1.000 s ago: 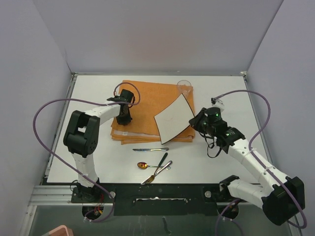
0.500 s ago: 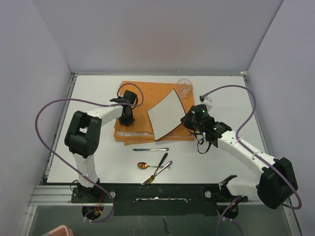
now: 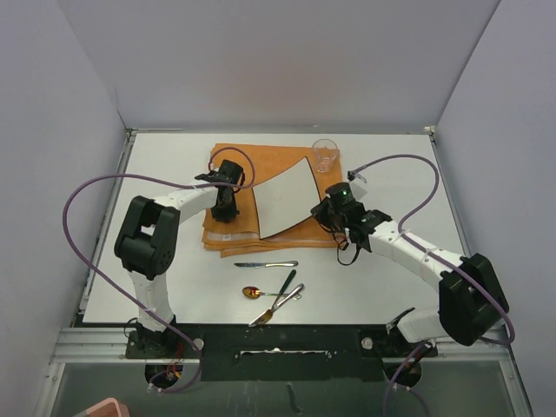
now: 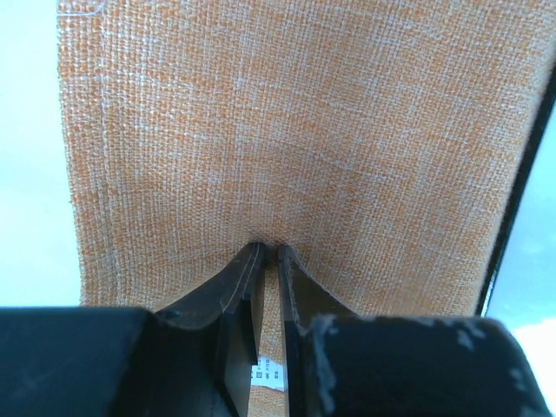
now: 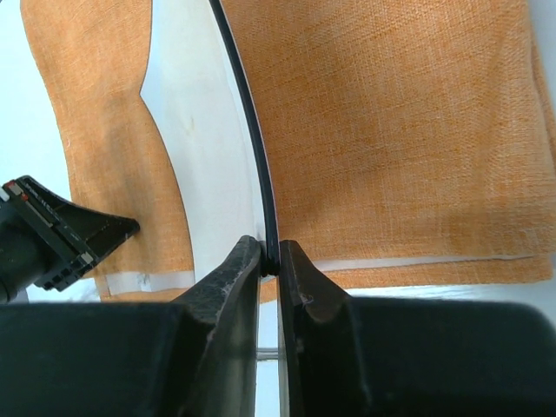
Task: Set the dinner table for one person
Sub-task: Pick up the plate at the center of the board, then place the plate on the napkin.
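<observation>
Folded orange woven cloth (image 3: 269, 161): bright orange, coarse weave flecked with pale thread. Square white plate (image 3: 285, 198): plain white face, thin black rim. Flat matte white-grey dinner table (image 3: 174, 161): uniform, unpatterned. Clear glass tumbler (image 3: 325, 155): colourless. Slim metal knife (image 3: 266, 264): silver. Small metal spoon (image 3: 253, 292): coppery-gold bowl. Looping cable (image 3: 400, 157): dull purple.

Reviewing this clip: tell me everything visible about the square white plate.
The plate is square with slightly bowed sides, flat and matte white with a thin dark rim, and looks ceramic. It is tilted up over the orange cloth. The right gripper pinches its rim between shut fingers. Whether its lower corner rests on the cloth cannot be told.
</observation>
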